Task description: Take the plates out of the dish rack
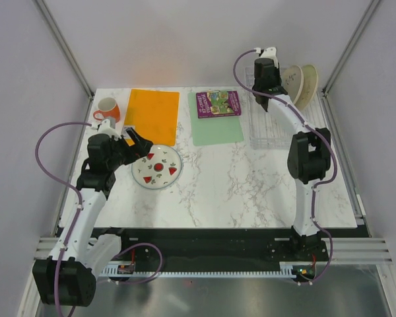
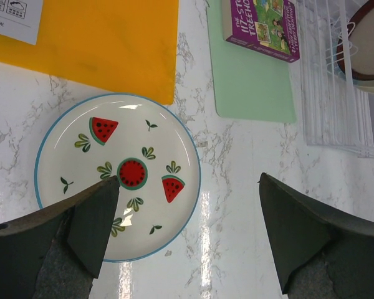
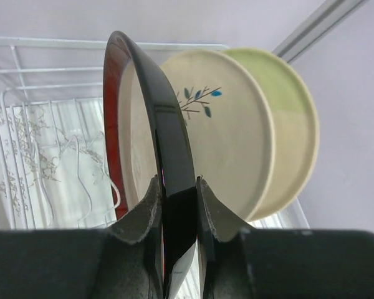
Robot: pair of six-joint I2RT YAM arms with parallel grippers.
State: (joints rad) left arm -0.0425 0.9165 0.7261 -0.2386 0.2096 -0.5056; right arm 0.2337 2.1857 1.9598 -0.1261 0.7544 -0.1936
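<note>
The maroon-rimmed plate (image 3: 169,156), upright in the dish rack (image 3: 50,156), is clamped by the right fingers (image 3: 140,218). The left fingers (image 2: 81,218) are spread wide above the fruit-patterned plate (image 2: 143,131).

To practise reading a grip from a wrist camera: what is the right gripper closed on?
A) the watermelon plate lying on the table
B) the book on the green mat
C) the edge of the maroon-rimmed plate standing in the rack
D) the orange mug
C: the right wrist view shows the right gripper pinching the edge of the maroon-rimmed plate, which stands upright in the dish rack.
</note>
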